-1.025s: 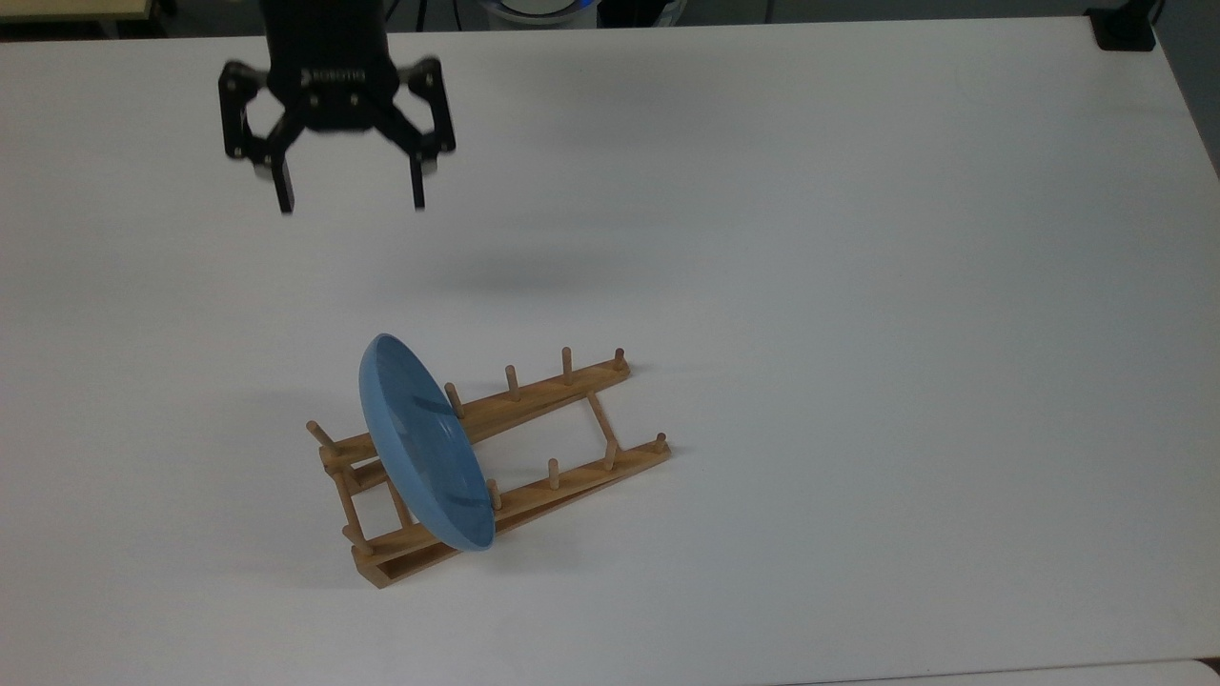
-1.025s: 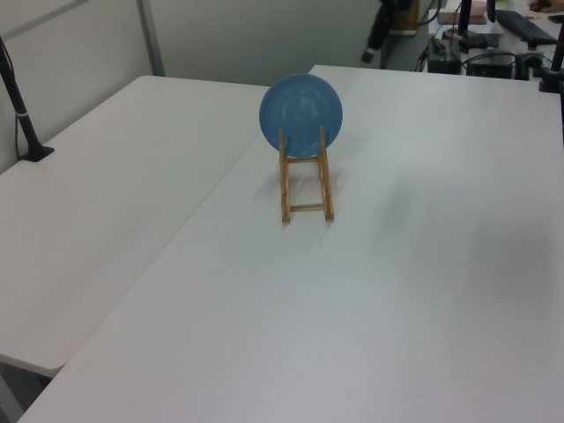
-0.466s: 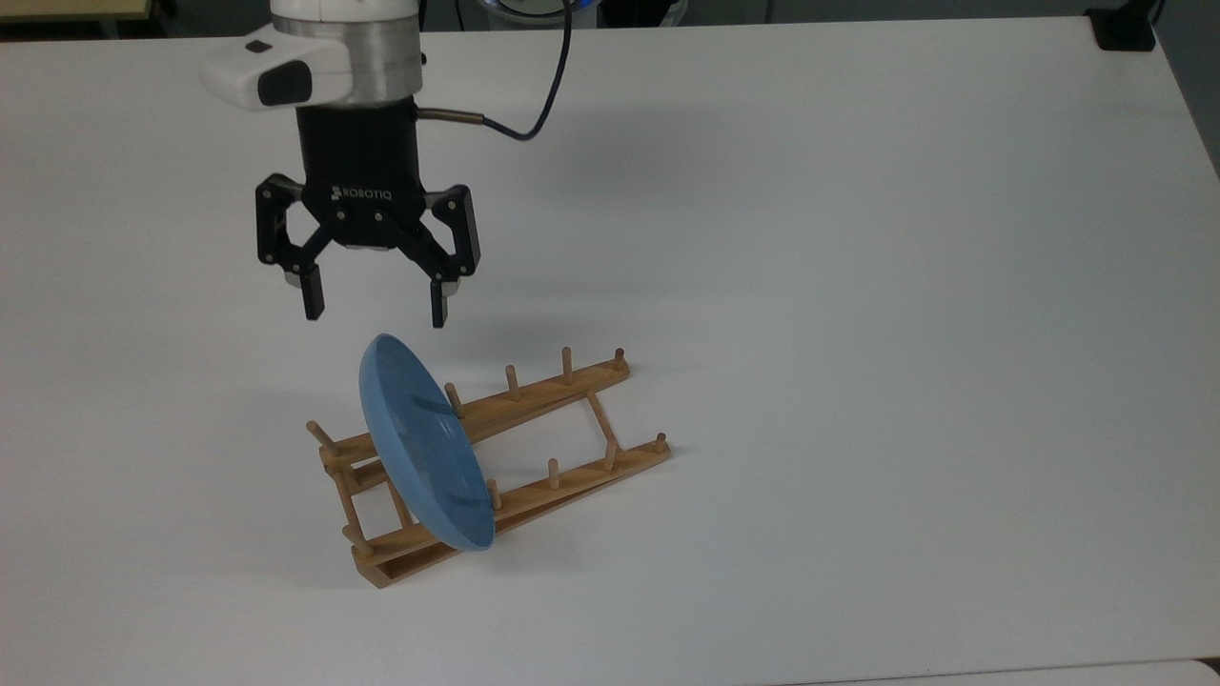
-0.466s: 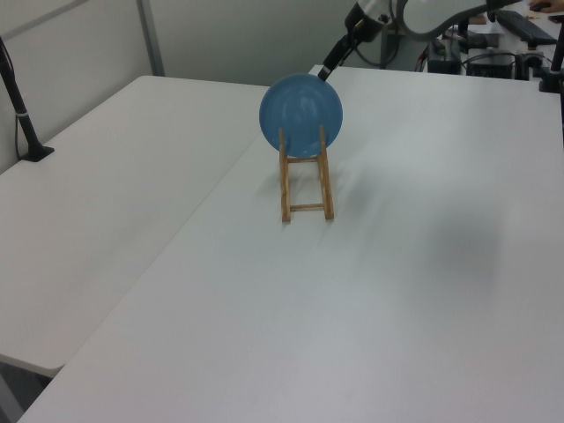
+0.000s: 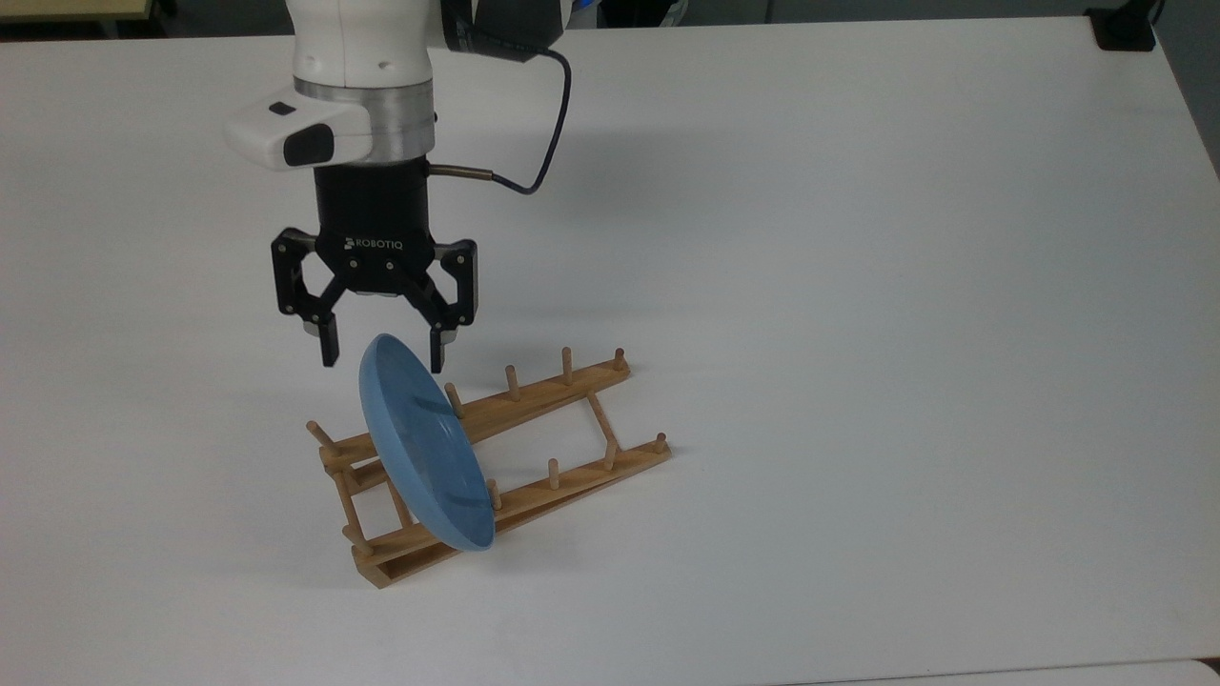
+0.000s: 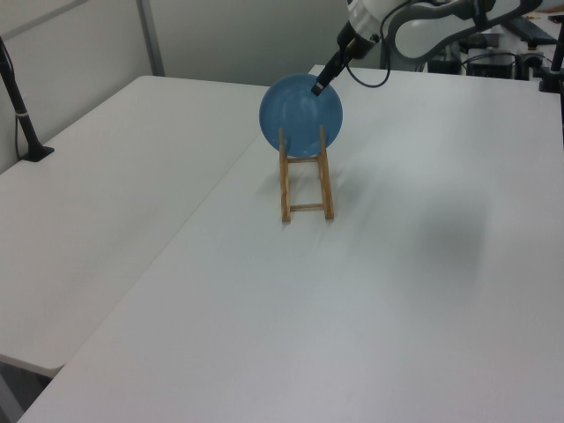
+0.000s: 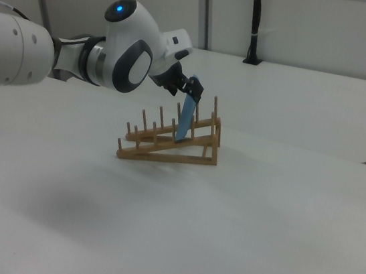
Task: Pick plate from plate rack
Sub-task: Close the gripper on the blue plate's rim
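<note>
1 plate (image 5: pixel 421 445) is seated on edge in the rack (image 5: pixel 534 433), between pegs near the taller end, leaning slightly. Rack is set on the white table (image 5: pixel 858 286). Gripper (image 5: pixel 384 360) is positioned at the plate's upper rim, pointed down. Jaws are spread apart, 1 finger seen on each side of the rim in the top view; contact with the rim cannot be confirmed. In the left view, the gripper (image 6: pixel 318 87) is seen at the top right edge of the plate (image 6: pixel 300 115), with the rack (image 6: pixel 305 181) below. In the right view, the plate (image 7: pixel 185 119) is seen edge-on in the rack (image 7: pixel 168 143), gripper (image 7: pixel 193 88) at its top.
</note>
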